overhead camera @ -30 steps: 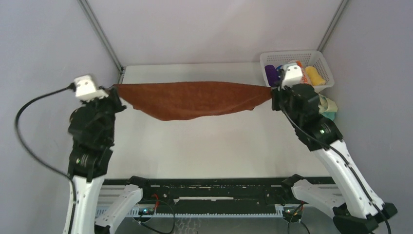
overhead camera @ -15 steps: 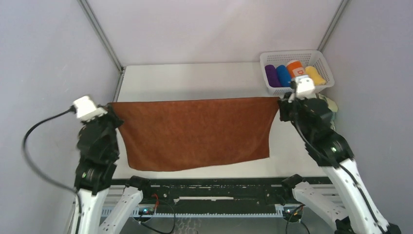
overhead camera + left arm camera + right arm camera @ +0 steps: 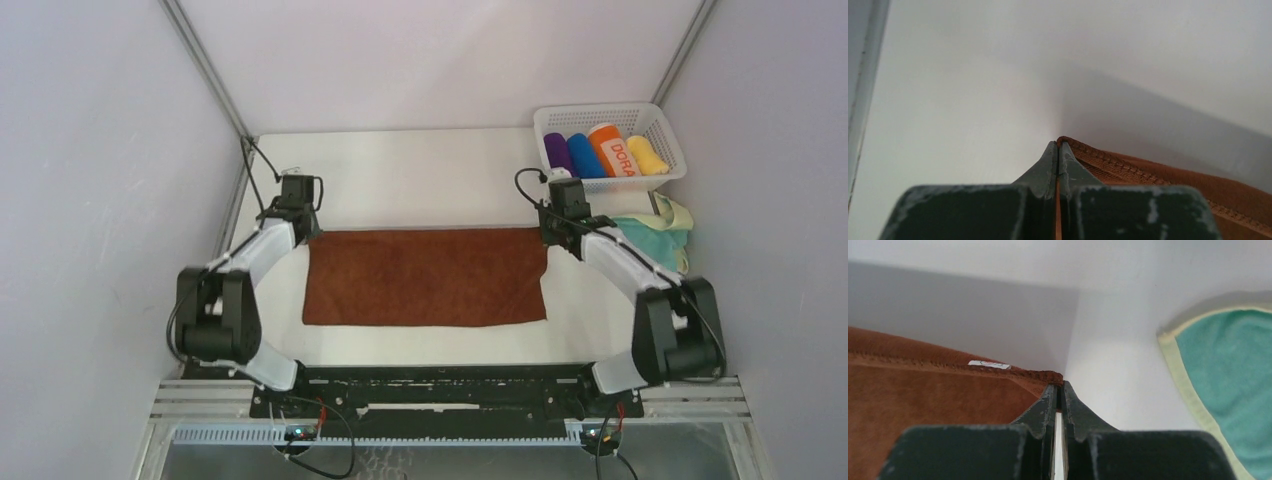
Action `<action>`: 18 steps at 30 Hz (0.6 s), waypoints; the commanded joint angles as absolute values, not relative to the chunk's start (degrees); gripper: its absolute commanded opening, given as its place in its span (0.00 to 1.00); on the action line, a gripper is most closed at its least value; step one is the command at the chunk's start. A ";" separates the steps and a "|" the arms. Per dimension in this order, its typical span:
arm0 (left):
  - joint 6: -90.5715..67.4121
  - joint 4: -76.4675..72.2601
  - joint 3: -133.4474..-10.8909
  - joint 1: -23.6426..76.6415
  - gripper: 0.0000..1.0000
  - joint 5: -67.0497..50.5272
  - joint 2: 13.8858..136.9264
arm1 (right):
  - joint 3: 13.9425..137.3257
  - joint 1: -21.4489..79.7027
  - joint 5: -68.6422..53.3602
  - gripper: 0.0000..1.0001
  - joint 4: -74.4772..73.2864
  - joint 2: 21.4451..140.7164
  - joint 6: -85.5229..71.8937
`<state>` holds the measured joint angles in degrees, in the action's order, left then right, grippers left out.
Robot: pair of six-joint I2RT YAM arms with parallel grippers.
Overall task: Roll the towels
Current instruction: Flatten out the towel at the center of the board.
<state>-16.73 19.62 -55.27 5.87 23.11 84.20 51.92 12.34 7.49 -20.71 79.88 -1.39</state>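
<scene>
The rust-brown towel is stretched out over the white table, its far edge still held up, its long side running left to right. My left gripper is low at the towel's far left corner, shut on it; in the left wrist view the stitched hem runs into the closed tips of that gripper. At the far right corner my right gripper is shut on the towel too, and the corner meets its tips. The teal towel with a cream edge lies crumpled just right of the right arm.
A white basket stands at the back right corner with a purple roll, a blue roll, an orange roll lettered DORA and a yellow roll. Grey walls close in both sides.
Both arms, which held the brown towel stretched in the air, have come down and reached out over the table. The towel is now being laid down, both far corners still pinched.
</scene>
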 commanded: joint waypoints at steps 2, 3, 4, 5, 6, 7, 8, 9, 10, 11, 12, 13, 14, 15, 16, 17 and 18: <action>-16.89 15.11 -66.10 2.54 0.00 17.87 92.90 | 56.91 9.55 6.95 0.00 -8.31 90.98 3.19; -16.34 14.92 -67.16 2.24 0.00 17.45 94.31 | 58.14 9.02 6.37 0.00 -8.28 92.81 3.92; -15.89 14.86 -68.23 1.95 0.00 16.89 95.76 | 59.16 8.58 5.56 0.00 -8.15 94.26 4.63; -15.49 14.90 -69.15 1.72 0.00 16.39 97.04 | 60.11 8.09 4.82 0.00 -7.95 95.70 5.22; -15.25 15.05 -70.21 1.53 0.00 15.95 98.32 | 61.10 7.70 4.14 0.00 -7.84 97.16 5.52; -15.18 15.42 -71.20 1.33 0.00 15.61 99.61 | 62.14 7.43 3.71 0.00 -8.08 98.52 5.81; -15.06 16.03 -72.48 1.11 0.00 14.91 100.84 | 63.45 7.24 3.42 0.00 -8.35 100.06 6.14; -15.14 17.58 -74.00 0.86 0.00 14.52 102.17 | 65.40 7.01 3.43 0.00 -10.37 101.68 6.22; -15.25 18.58 -75.07 0.59 0.00 14.41 103.11 | 67.70 6.89 3.49 0.00 -11.61 103.31 6.41; -15.35 19.67 -76.06 0.45 0.00 14.41 104.05 | 69.92 6.93 3.93 0.00 -12.32 104.69 6.71; -15.29 20.53 -76.82 0.21 0.00 14.45 104.66 | 71.26 6.94 4.58 0.00 -13.02 105.69 6.84; -15.36 21.17 -77.58 0.07 0.00 14.54 105.08 | 72.88 6.94 5.24 0.00 -13.62 106.61 6.78; -15.43 21.45 -78.05 -0.18 0.00 14.55 105.44 | 74.06 6.94 6.12 0.01 -13.96 107.28 6.53; -15.65 21.60 -78.43 -0.29 0.00 14.51 105.70 | 74.96 7.00 6.74 0.03 -14.24 107.91 6.35; -15.87 21.93 -78.91 -0.51 0.01 14.36 105.98 | 75.89 6.99 7.04 0.06 -14.49 108.39 6.29; -16.09 22.36 -79.44 -0.68 0.04 14.33 106.26 | 76.78 7.02 7.46 0.11 -14.94 108.80 5.85; -16.28 22.90 -80.17 -0.73 0.11 14.30 106.52 | 77.80 7.04 7.91 0.16 -16.20 108.91 5.47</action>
